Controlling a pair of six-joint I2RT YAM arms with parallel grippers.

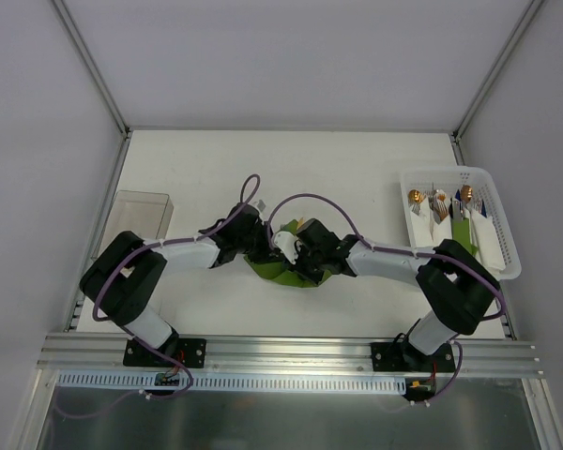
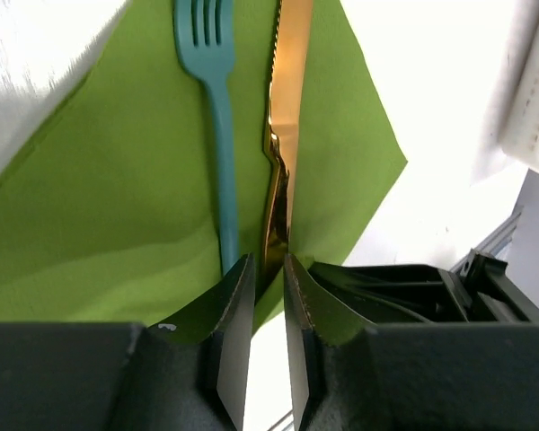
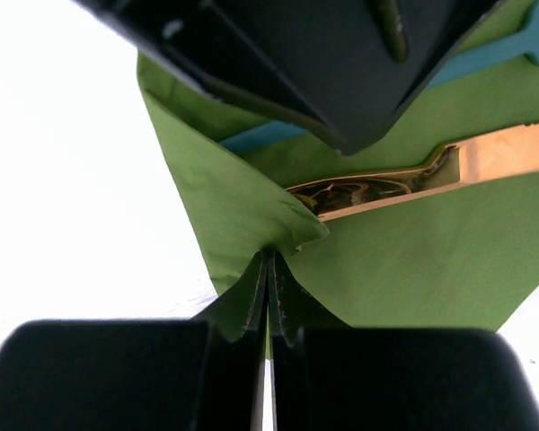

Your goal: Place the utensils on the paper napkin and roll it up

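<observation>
Top external view: the paper napkin (image 1: 274, 271) lies at the middle of the table (image 1: 357, 169), mostly hidden under the two wrists that meet above it from either side. A clear box (image 1: 143, 214) stands well apart at the left. A white basket (image 1: 446, 172) with spare cutlery (image 1: 416, 197) and white sheets sits at the right edge. In the left wrist view the green sheet is partly folded with a teal fork (image 2: 217, 117) and a gold knife (image 2: 287, 99) lying on it side by side. Their handles point toward the camera, and the tines and the serrated blade point away. The left gripper (image 2: 268, 269) sits at the napkin's near edge with its jaws only narrowly apart. The knife's handle end and a strip of green paper run into the gap, and the fork's handle ends just beside one of the fingers (image 2: 238, 296). It cannot be told whether the jaws actually press on the knife or the paper. In the right wrist view the right gripper (image 3: 269, 262) has its jaws pressed together on a lifted fold of the napkin's edge, so the paper rises in a small peak at the fingertips. The knife's handle lies just beyond that fold. The black body of the other gripper hangs over the fork's handle at the top of this view.
</observation>
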